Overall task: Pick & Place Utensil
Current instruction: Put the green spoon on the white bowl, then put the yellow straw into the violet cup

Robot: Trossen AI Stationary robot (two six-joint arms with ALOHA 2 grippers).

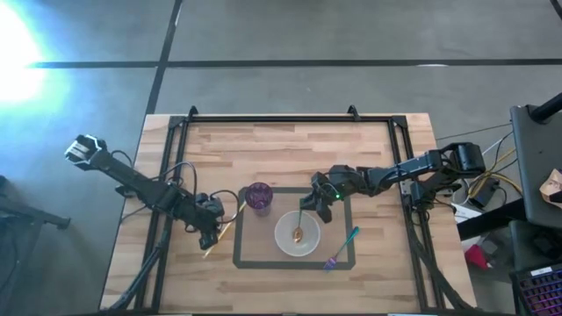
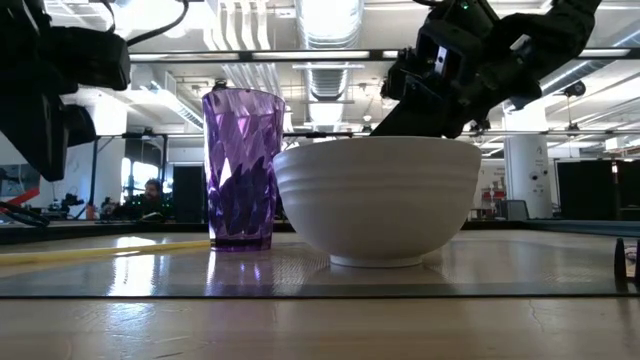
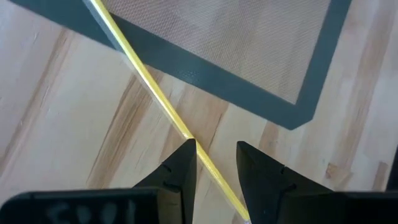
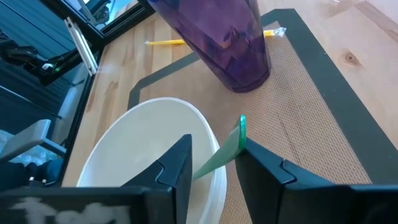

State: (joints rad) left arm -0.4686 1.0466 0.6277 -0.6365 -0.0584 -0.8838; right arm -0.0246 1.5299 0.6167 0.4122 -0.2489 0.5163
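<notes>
A green-handled spoon [image 1: 302, 219] slants down into a white bowl [image 1: 285, 239], its brown scoop end [image 1: 298, 233] inside the bowl. My right gripper [image 1: 309, 206] hangs over the bowl's far rim, part open around the spoon. A purple tumbler [image 1: 258, 195] stands on the mat, to the left of the bowl and farther back. A thin yellow stick [image 1: 221, 233] lies on the wood at the mat's left edge. My left gripper [image 3: 216, 149] is open, low over the stick, one finger on each side of it. My right gripper has the spoon's green handle [image 4: 231, 144] between its two parted fingers, close to the handle's free end [image 4: 241, 122], which pokes out past them. The fingers come from above and from the right, slanting down. The spoon is tilted, its scoop end down in the bowl.
A teal-and-purple utensil [image 1: 342, 248] lies on the mat's near right corner. The dark-edged mat [image 1: 239, 256] carries the bowl and tumbler. A black frame [image 1: 281, 120] runs around the table. Bare wood lies toward the far edge.
</notes>
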